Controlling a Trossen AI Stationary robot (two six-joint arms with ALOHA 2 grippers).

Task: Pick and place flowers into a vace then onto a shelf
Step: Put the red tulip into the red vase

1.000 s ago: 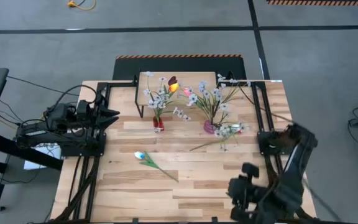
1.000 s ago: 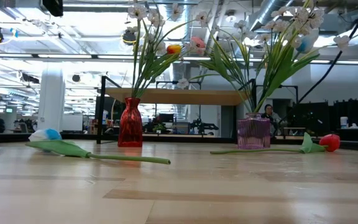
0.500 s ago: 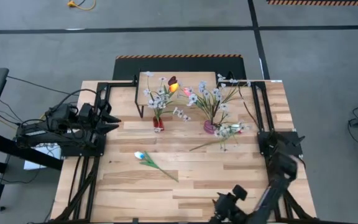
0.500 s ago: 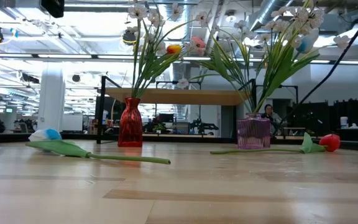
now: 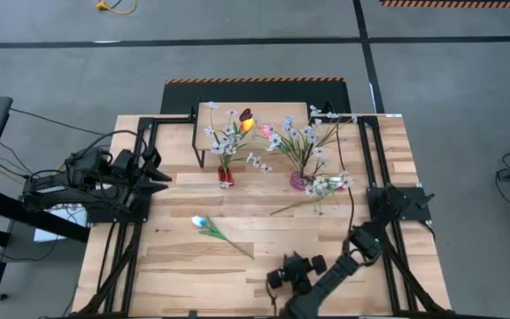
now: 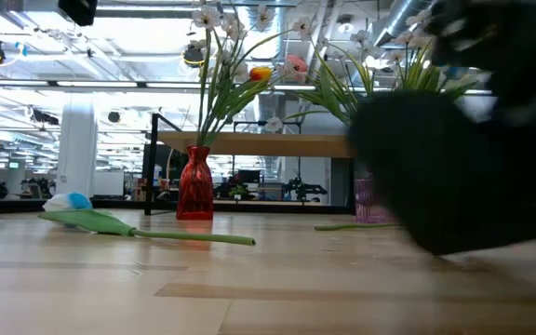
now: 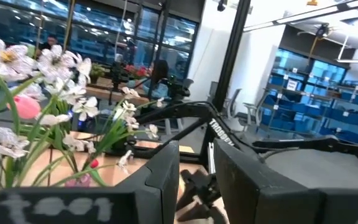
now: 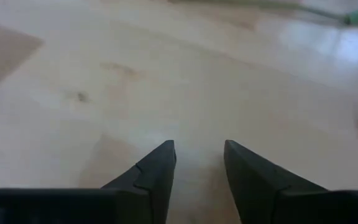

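Waiting, left gripper point(image 5: 159, 168): I hold it narrow and empty, parked well left of both vases.
Loose tulip point(image 5: 205, 225): unplaced, lying on the tabletop point(image 5: 237, 266) ahead-left of my right gripper point(image 5: 274, 280).
Red vase point(image 5: 226, 175): filled, not yet on the shelf point(image 5: 255, 110) behind it.
Pink vase point(image 5: 299, 181): filled, also off the shelf; loose stems point(image 5: 317, 197) beside it.
Right gripper: part open, empty, low over bare wood.

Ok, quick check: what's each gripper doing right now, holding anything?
Left gripper: open, empty, parked at the table's left edge.
Right gripper: open, empty, low over bare wood near the table's front edge.
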